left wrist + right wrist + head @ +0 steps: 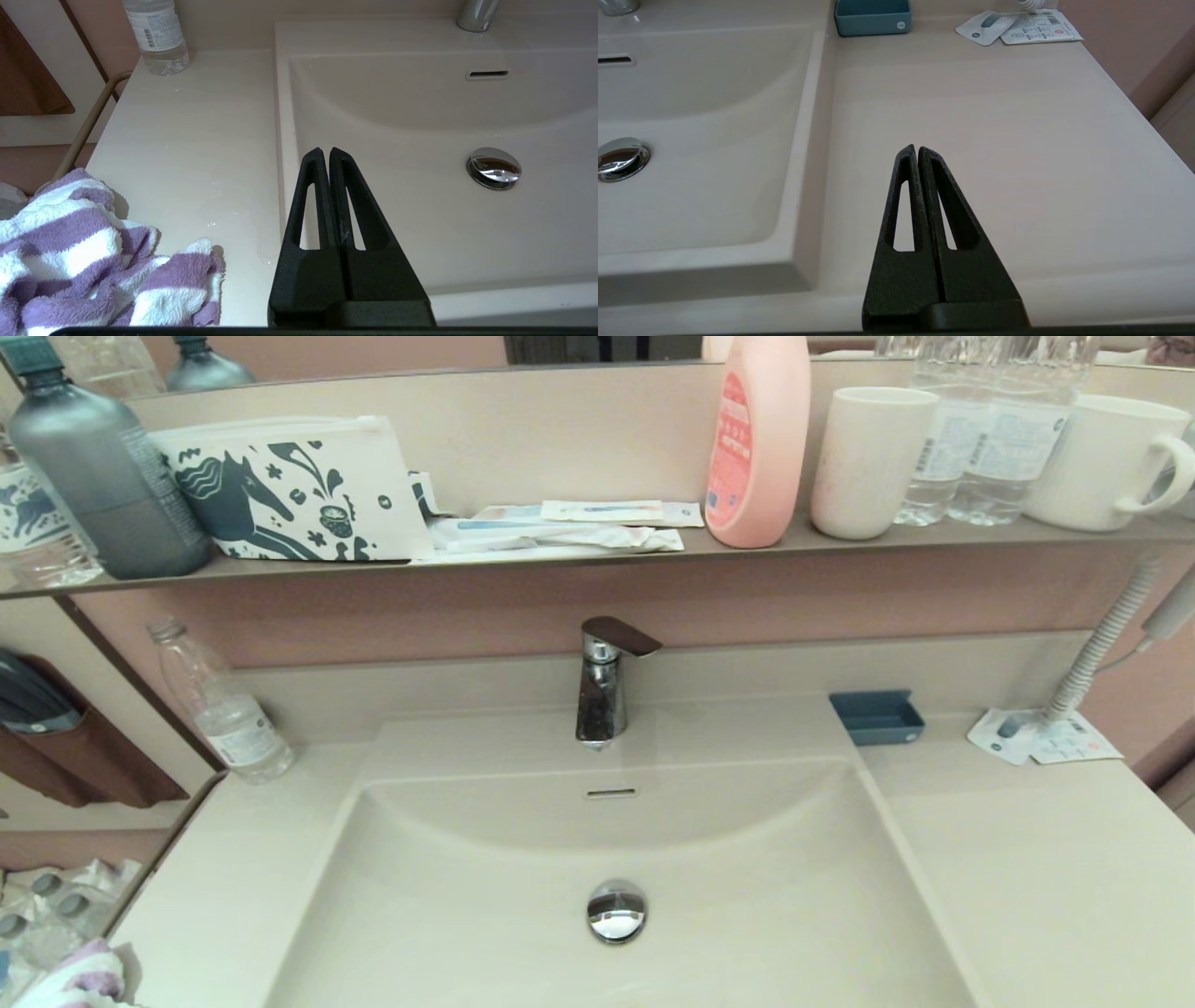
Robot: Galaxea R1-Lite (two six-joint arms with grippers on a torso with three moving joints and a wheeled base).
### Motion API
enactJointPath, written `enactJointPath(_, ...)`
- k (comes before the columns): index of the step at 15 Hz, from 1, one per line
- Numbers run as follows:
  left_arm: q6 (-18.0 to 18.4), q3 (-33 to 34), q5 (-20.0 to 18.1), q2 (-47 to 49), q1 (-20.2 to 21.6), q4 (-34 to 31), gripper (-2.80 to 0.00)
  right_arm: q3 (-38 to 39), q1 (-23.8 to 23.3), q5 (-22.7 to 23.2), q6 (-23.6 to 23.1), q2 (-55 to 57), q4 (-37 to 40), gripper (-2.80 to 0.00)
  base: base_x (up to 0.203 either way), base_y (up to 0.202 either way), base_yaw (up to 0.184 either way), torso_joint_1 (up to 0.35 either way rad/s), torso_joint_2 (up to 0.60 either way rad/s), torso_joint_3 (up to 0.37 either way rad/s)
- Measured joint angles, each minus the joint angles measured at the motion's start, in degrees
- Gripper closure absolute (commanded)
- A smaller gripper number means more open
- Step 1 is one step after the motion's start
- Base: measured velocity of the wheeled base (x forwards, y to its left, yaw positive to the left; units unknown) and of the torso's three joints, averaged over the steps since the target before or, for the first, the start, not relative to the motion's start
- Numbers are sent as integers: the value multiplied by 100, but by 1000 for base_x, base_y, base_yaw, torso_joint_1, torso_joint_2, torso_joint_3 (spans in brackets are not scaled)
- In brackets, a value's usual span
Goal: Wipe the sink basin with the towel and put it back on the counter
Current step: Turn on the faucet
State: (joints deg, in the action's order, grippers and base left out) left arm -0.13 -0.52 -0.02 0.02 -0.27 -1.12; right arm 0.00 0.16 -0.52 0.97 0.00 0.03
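- Left gripper (325, 151): fingers pressed together, holding nothing. It hangs above the left rim of the sink basin (420, 224), tips over the basin's near-left part.
- Right gripper (915, 149): fingers likewise closed together and empty, poised over the counter (971, 116) just right of the basin's right rim.
- Neither gripper appears in the head view.
- Towel (84, 261): purple and white striped, lying crumpled on the counter at its front-left corner, left of the basin and apart from the left gripper. Only a corner of it shows in the head view (79, 980).
- Sink basin (467, 915): nothing in it; chrome drain plug (616, 910) seated at centre, overflow slot (611, 792) on the back wall below the faucet (607, 681).
- A few water droplets sit on the counter between towel and basin rim.
- Clear plastic bottle (224, 709) stands upright at the counter's back-left corner.
- Blue tray (878, 717) sits behind the basin's right corner; two sachets (1041, 737) lie flat farther right.
- Shelf (560, 560) above carries a horse-print pouch (289, 490), a grey bottle (103, 476), a pink bottle (758, 439), cups and water bottles.
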Motion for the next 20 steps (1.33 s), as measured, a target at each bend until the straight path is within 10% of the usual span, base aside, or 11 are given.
enactJointPath(11,-2,0,2,0,0,-2,0,-130,-2,66,-108,2,46,0,0,0,0,0,0,0)
enactJointPath(20,-2,0,2,0,0,0,0,-2265,125,1204,-45,2672,-241,0,0,0,0,0,0,0)
